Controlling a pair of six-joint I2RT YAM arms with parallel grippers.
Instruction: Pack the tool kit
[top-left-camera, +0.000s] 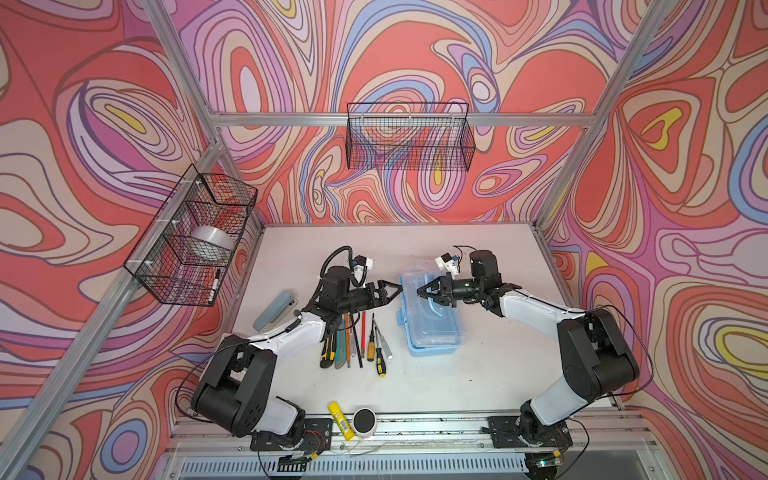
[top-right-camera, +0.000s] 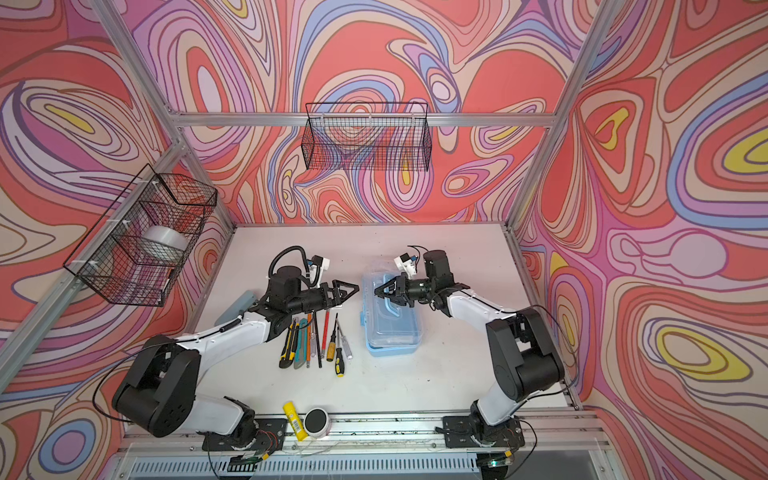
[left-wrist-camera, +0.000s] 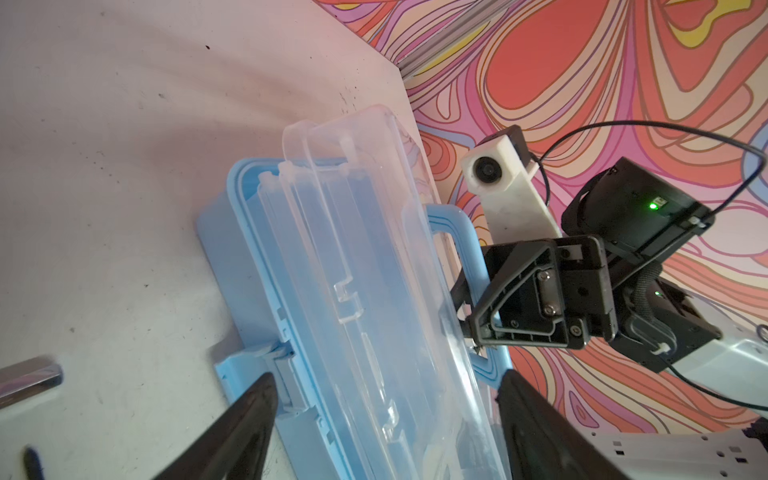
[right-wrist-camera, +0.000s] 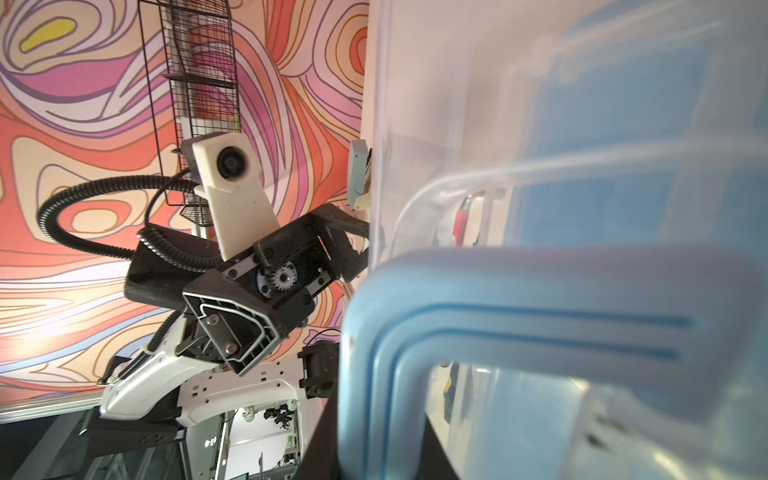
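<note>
You are opening the case (top-left-camera: 434, 338), which sits on the table (top-left-camera: 478, 386) just right of the row of tools (top-left-camera: 357, 340). Your right gripper (top-left-camera: 420, 292) is clenched at the blue handle (left-wrist-camera: 459, 232) on the clear lid (left-wrist-camera: 374, 249); I cannot tell whether it pinches the handle or merely hooks it. The left gripper (top-left-camera: 394, 294) is released wide, its fingers (left-wrist-camera: 249, 419) straddling the latch (left-wrist-camera: 286, 376) side. Swing the lid in an arc about its hinge rather than pulling straight, and steady the base with the left claw if it lifts. The case's long axis runs from the far table edge toward the arm bases. Its latch side faces the tools, and the lid is tilted up off that side.
</note>
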